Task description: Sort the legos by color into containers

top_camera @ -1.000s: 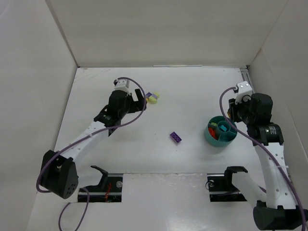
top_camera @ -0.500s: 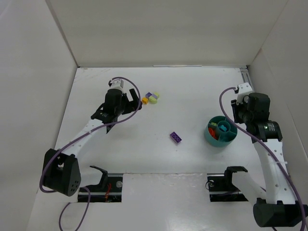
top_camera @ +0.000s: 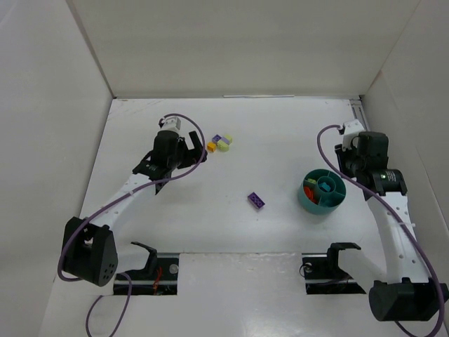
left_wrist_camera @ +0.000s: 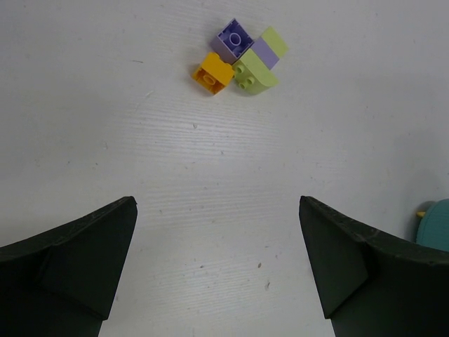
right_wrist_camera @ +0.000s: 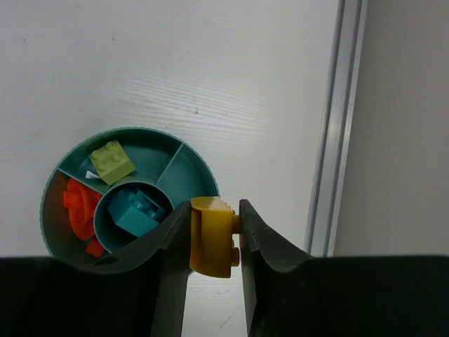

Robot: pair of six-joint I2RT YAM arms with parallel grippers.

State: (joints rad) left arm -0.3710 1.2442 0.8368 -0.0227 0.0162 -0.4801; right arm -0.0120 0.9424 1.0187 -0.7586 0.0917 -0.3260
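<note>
Three white walls (top_camera: 231,42) enclose a white table (top_camera: 280,140) bearing scattered legos (top_camera: 223,144).

Orange, purple, green legos (left_wrist_camera: 240,60) touching, claw (left_wrist_camera: 216,203) spread wide; perhaps bowl (left_wrist_camera: 436,221) rim, right

overhead view, close downward wrist views, shared bowl (top_camera: 309,205)

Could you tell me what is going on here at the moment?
It's a color sort. The right gripper holds a yellow piece by the rim of the bowl, whose compartments hold a green brick, orange-red pieces and a teal brick. The left gripper is open, short of a cluster of orange, purple and green bricks. A purple brick lies alone between cluster and bowl.
</note>
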